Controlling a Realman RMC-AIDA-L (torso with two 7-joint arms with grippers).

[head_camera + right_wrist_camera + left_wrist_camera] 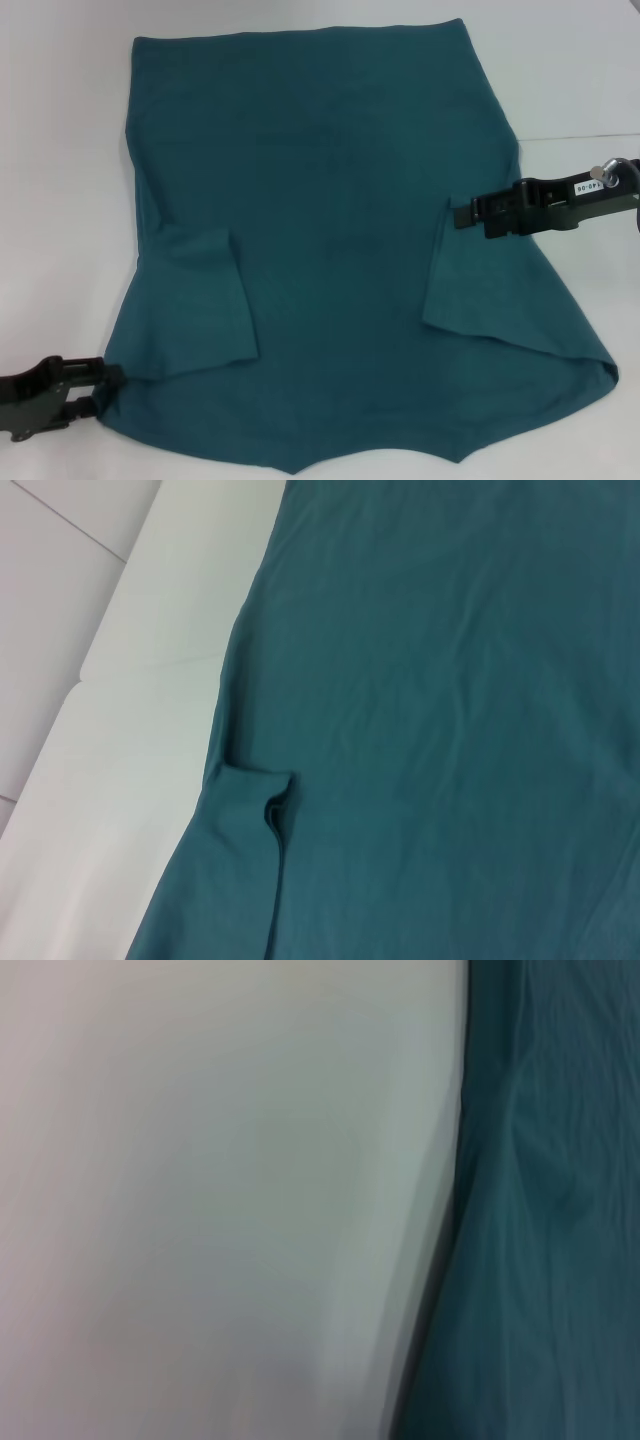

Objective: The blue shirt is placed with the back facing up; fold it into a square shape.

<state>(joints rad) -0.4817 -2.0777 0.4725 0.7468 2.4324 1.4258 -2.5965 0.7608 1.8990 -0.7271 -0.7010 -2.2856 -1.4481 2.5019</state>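
A white table [60, 150], smooth and matte, fills the head view, with a thin seam line running across it at the right behind the cloth. Spread flat over most of it lies the blue shirt [330, 200], a large dark teal garment of soft, dull fabric, plain side up, its hem straight along the far edge and its body widening toward the robot. Both short sleeves are folded inward over the body, leaving two angled flaps, one at the left and one at the right, and the near edge runs in shallow points. Faint wrinkles ripple the cloth in the right wrist view, where a small puckered fold marks the sleeve crease; the left wrist view shows only the shirt's edge against bare tabletop.

The right gripper [462, 212], black with a small white label on its wrist, reaches in from the right and sits at the folded right sleeve's upper edge, fingertips well above the fabric; whether its jaws are spread or pinching cannot be told. The left gripper [112, 378], also black, sits low at the shirt's near left corner, against the cloth; its jaws are partly open.
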